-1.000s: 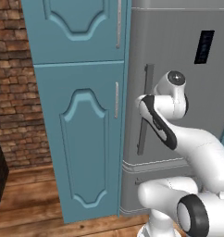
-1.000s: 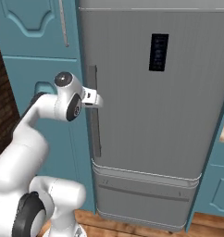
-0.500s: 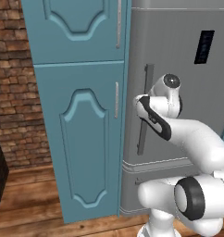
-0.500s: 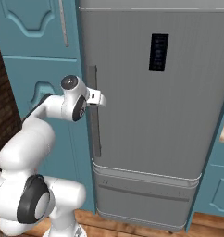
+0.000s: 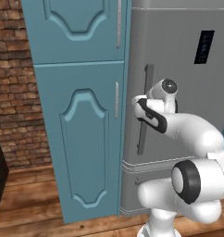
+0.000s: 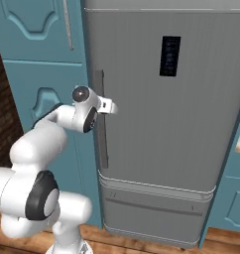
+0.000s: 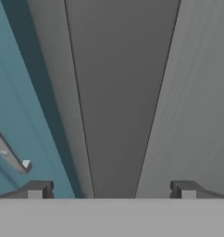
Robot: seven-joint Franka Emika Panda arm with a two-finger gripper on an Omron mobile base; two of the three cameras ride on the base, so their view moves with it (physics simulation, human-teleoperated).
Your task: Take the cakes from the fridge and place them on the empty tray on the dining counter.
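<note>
The fridge (image 6: 156, 124) is seen shut, tall and grey, with teal cabinets (image 5: 81, 115) to its left and a brick wall (image 5: 12, 83) further left. A small black display panel (image 6: 170, 55) is set high on the door; faint marks can be made out on it, but no writing or brand can be read there or anywhere else on the fridge. The long vertical handle (image 6: 101, 124) is mounted along the left edge of the door. The gripper (image 7: 111, 190) is held right at this handle, about halfway up it. In the hand view the fingertips (image 7: 36, 189) are spread wide, one on each side of the dark handle strip (image 7: 118, 102), and no contact with it can be confirmed. The jaws are therefore open, with nothing gripped. A lower drawer front (image 6: 151, 208) is seen beneath the door, above a wooden floor (image 5: 26, 203).
</note>
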